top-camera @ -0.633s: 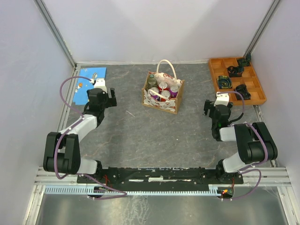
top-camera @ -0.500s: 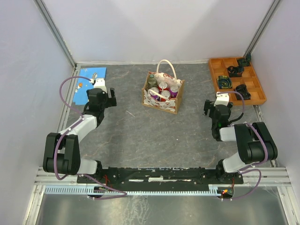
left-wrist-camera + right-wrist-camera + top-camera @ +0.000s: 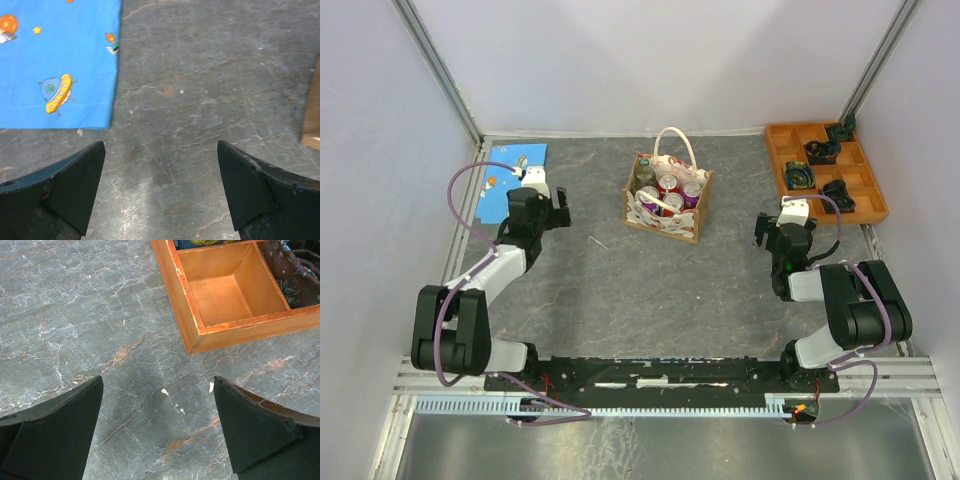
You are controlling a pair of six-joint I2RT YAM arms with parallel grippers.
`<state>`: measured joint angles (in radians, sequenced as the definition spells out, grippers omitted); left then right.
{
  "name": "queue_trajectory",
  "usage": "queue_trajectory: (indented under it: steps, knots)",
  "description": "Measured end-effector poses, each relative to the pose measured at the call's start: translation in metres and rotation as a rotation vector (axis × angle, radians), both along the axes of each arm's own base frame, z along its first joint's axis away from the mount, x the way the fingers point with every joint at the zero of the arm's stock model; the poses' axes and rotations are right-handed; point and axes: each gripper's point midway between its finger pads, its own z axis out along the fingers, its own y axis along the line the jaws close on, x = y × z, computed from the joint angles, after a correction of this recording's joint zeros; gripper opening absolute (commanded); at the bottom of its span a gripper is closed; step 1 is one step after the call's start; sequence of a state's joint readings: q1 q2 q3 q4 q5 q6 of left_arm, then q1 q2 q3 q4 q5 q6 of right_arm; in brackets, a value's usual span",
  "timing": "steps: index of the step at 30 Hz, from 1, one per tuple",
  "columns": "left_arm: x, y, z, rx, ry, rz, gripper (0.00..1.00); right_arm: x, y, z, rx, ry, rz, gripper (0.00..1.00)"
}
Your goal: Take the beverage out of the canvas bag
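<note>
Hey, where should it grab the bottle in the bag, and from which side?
Probably the top of the bottle, coming straight down. It stands upright in the far left corner of the bag, with the walls and the cans hiding its body, so only the top is free. Keep clear of the raised handle beside it.

From my station, the canvas bag (image 3: 667, 212) stands on the bench (image 3: 650, 290) about midway across and toward the back, with cans (image 3: 668, 184) upright inside it. A cloth (image 3: 512, 180) lies flat in the far left corner, and a compartment tray (image 3: 180, 295) in the far right. My left claw (image 3: 160, 150) hangs between cloth and bag. My right claw (image 3: 157, 385) hangs just before the tray's near left corner.
</note>
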<state>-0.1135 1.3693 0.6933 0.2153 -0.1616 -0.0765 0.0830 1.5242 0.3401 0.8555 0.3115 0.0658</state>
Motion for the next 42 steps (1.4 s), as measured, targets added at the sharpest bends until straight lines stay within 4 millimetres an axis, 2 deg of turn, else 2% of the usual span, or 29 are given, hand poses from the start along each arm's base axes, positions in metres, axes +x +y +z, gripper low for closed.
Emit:
queue_trajectory:
  steps: [3,6,10,13,16,17,20,27,31,34,42]
  knots:
    - [0.003,-0.013,0.009,-0.029,-0.019,-0.059,0.99,0.000,0.000,0.000,0.000,0.000,0.000,0.99]
    - [0.013,-0.026,0.031,-0.053,-0.060,-0.111,0.99,0.000,0.000,0.000,0.000,0.000,0.000,0.99]
    - [0.036,-0.049,0.085,-0.088,-0.143,-0.198,0.99,0.000,0.000,0.000,0.000,0.000,0.000,0.99]
    - [0.051,-0.076,0.123,-0.111,-0.213,-0.280,0.99,0.000,0.000,0.000,0.000,0.000,0.000,0.99]
    - [0.057,-0.112,0.143,-0.131,-0.244,-0.378,1.00,0.000,0.000,0.000,0.000,0.000,0.000,0.99]
    - [0.058,-0.126,0.147,-0.138,-0.246,-0.410,0.97,0.000,0.000,0.000,0.000,0.000,0.000,0.99]
    - [0.060,-0.161,0.148,-0.152,-0.230,-0.495,0.84,0.000,0.000,0.000,0.000,0.000,0.000,0.99]
    - [0.072,-0.227,0.143,-0.171,-0.186,-0.680,0.32,0.000,0.000,0.000,0.000,0.000,0.000,0.99]
    - [0.077,-0.253,0.131,-0.183,-0.145,-0.761,0.17,0.000,0.000,0.000,0.000,0.000,0.000,0.99]
    - [0.077,-0.268,0.116,-0.185,-0.097,-0.806,0.18,0.000,0.000,0.000,0.000,0.000,0.000,0.99]
    - [0.056,-0.279,0.089,-0.166,0.035,-0.843,0.41,0.000,0.000,0.000,0.000,0.000,0.000,0.99]
